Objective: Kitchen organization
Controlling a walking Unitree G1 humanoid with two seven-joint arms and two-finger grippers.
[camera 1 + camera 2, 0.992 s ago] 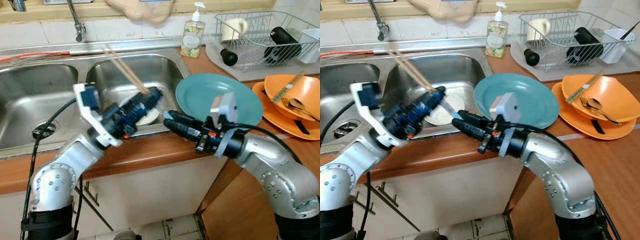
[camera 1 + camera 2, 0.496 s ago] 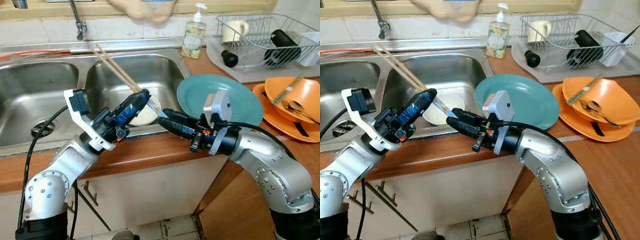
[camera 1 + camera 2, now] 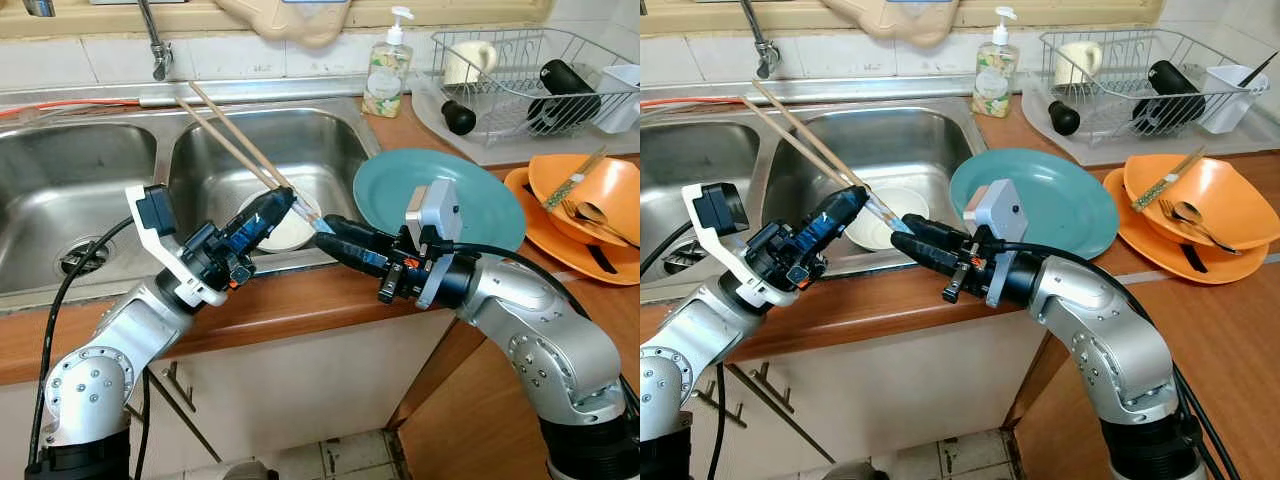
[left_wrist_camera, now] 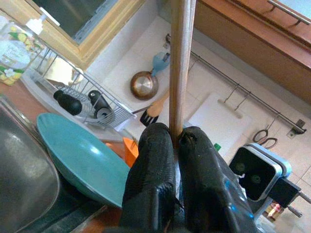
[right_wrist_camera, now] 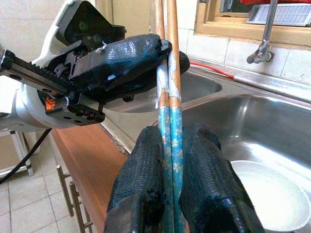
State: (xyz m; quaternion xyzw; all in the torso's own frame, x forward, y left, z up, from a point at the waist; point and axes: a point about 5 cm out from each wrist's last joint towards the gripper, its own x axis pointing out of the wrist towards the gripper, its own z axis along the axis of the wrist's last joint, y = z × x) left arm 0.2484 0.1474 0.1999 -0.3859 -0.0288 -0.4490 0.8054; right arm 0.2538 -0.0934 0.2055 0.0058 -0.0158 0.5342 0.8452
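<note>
Both grippers pinch the same pair of chopsticks (image 3: 232, 143) above the sink's front edge: the left gripper (image 3: 281, 200) is clamped on the wooden shafts, the right gripper (image 5: 170, 145) is closed on the blue-patterned ends. If both hold on while the arms drift apart, the sticks could bend, twist or slip. If either lets go too soon, they could drop into the right sink basin (image 3: 330, 135), onto the white dish (image 3: 290, 232). Where the two grips meet is crowded by black fingers, so the overlap is hard to judge.
</note>
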